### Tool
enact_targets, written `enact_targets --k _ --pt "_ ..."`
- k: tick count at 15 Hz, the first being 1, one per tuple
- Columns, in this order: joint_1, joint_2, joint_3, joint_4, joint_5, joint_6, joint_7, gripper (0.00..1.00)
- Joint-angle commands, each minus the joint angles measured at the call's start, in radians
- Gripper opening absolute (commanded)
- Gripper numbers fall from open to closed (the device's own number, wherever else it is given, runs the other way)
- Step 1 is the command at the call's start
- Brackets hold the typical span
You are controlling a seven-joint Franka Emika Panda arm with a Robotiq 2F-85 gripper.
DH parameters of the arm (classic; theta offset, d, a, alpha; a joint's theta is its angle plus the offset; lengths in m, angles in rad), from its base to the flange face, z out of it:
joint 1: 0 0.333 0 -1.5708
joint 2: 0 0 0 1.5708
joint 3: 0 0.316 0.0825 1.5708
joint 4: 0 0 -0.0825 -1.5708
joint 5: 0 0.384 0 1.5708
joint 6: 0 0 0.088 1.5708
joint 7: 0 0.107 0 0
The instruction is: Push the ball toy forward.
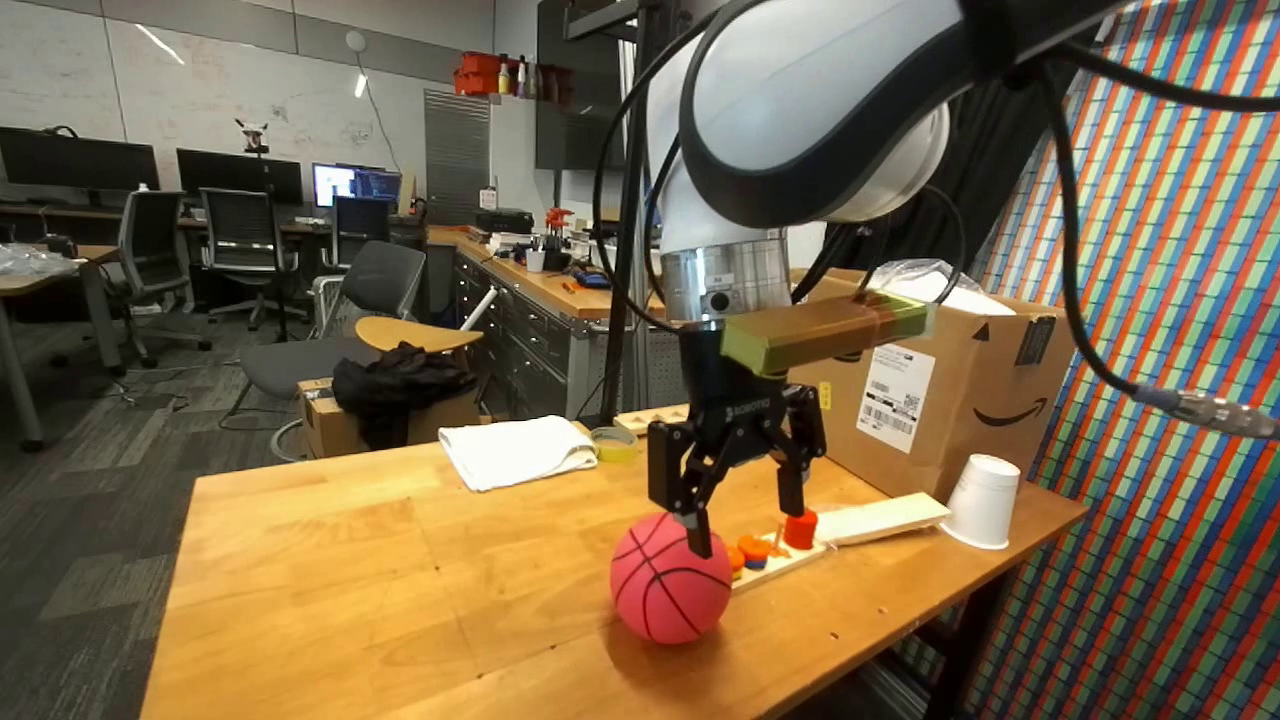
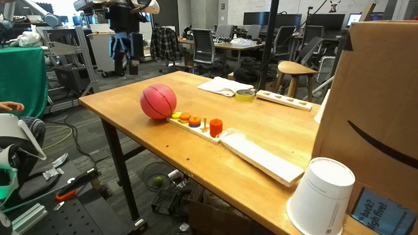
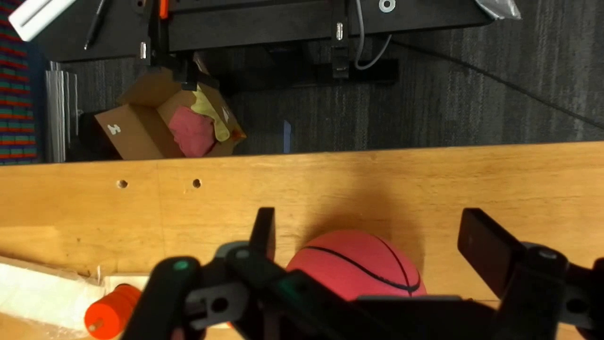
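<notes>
In an exterior view, we saw the pink ball [image 1: 655, 592] resting on the worktop [image 1: 380, 600], nearer the long edge with two small holes [image 1: 834, 635] than the opposite long edge, beside which a folded white cloth [image 1: 520, 452] lay. The jaws hung above it, spread apart and holding nothing; a fingertip [image 1: 700, 538] crossed the ball's outline, though from here alone we could not tell whether it touched.

In an exterior view, we placed the ball toward the corner where the holed long edge met the short edge. It sat just beside the end of a ring board [image 2: 199, 131]; touching or not, we could not say. A gap showed between the ball and the jaws, which were higher up, so we read the two as apart.

In the wrist view, the parted jaws faced each other along a line parallel to the holed edge. The ball appeared between them, its remainder hidden by the jaws themselves; being round, it had no long axis. We judged "forward" to mean across the worktop, toward the cloth's edge. On that reading the ball lay below and ahead of the jaws, and a descent on its holed-edge side would set them behind it for the push.
</notes>
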Motion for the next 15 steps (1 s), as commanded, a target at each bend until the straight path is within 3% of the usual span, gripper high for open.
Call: enact_targets --k 1,15 --pt "0.02 0.098 0.01 0.077 -0.021 -0.036 0.033 1.0" --pt "0.082 0.272 -0.002 0.256 0.011 -0.162 -0.015 1.0"
